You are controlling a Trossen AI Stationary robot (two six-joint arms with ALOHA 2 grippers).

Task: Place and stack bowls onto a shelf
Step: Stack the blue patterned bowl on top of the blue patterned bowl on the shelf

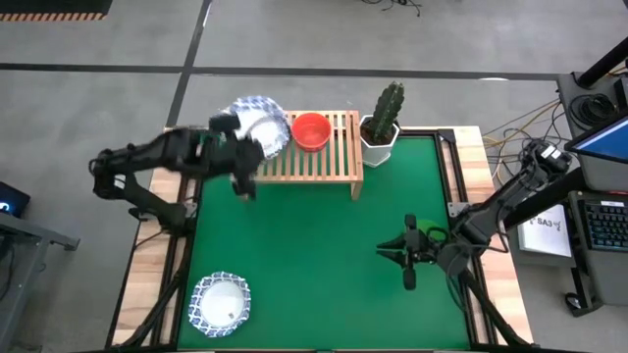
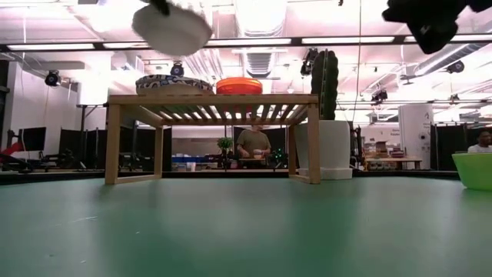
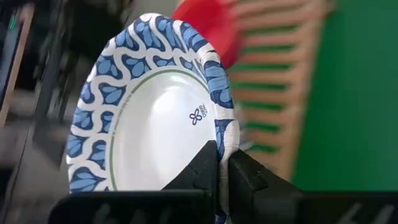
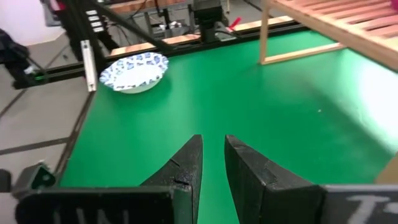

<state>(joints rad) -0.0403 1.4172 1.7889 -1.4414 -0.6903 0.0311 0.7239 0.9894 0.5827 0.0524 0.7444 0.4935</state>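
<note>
My left gripper [image 1: 251, 140] is shut on a white bowl with a blue patterned rim [image 1: 259, 123] and holds it in the air over the left end of the light-wood shelf [image 1: 324, 165]. In the low view the held bowl [image 2: 173, 28] hangs tilted above a second patterned bowl [image 2: 174, 84], which rests on the shelf's slats beside a red bowl [image 2: 239, 85]. A third patterned bowl [image 1: 220, 304] sits on the table's near-left corner. My right gripper [image 1: 409, 251] hovers almost shut over the table's right half and touches nothing. My left gripper pinches the patterned bowl's rim [image 3: 219, 134], with one finger [image 3: 199, 168] on the white inside and the other [image 3: 249, 177] on the outside. The bowl is lifted clear and tilted, above the bowl that rests on the shelf.
A white pot with a green cactus [image 1: 382, 126] stands just past the shelf's right end. A green bowl [image 2: 473, 169] shows at the right edge of the low view. The green table top [image 1: 324, 255] lies open between the shelf and the near edge. A person [image 2: 254, 145] sits in the room behind.
</note>
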